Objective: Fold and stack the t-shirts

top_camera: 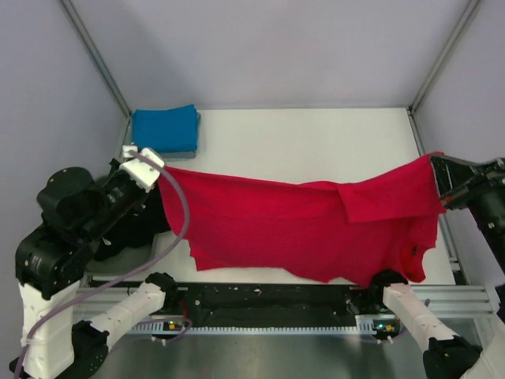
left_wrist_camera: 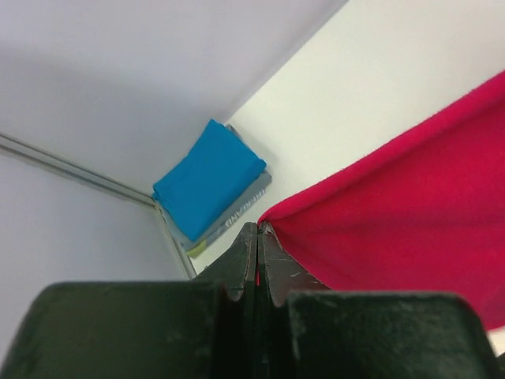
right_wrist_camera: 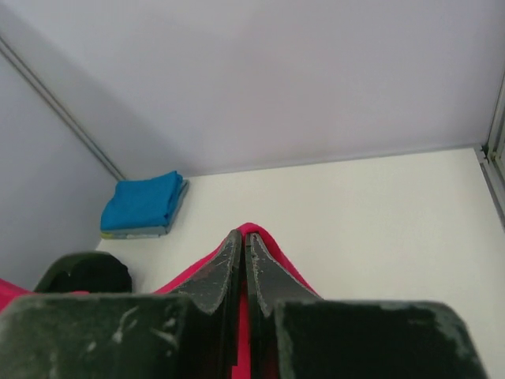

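1. The red t-shirt (top_camera: 308, 229) hangs spread out between the 2 grippers, above the near half of the white table (top_camera: 316, 134). Its top edge sags in the middle. The lower hem lies close to the near table edge; contact with the surface cannot be confirmed.
2. The left gripper (top_camera: 160, 171) is fully closed, with the jaws pinching the left top corner of the red t-shirt. The left wrist view shows cloth emerging at the fingertips (left_wrist_camera: 251, 237).
3. The right gripper (top_camera: 438, 167) is fully closed on the right top corner. The right wrist view shows red cloth around the fingertips (right_wrist_camera: 233, 245).
4. A folded blue t-shirt (top_camera: 164, 129) lies at the far left corner of the table, on top of a folded grey item (left_wrist_camera: 245, 207), well apart from the red t-shirt.
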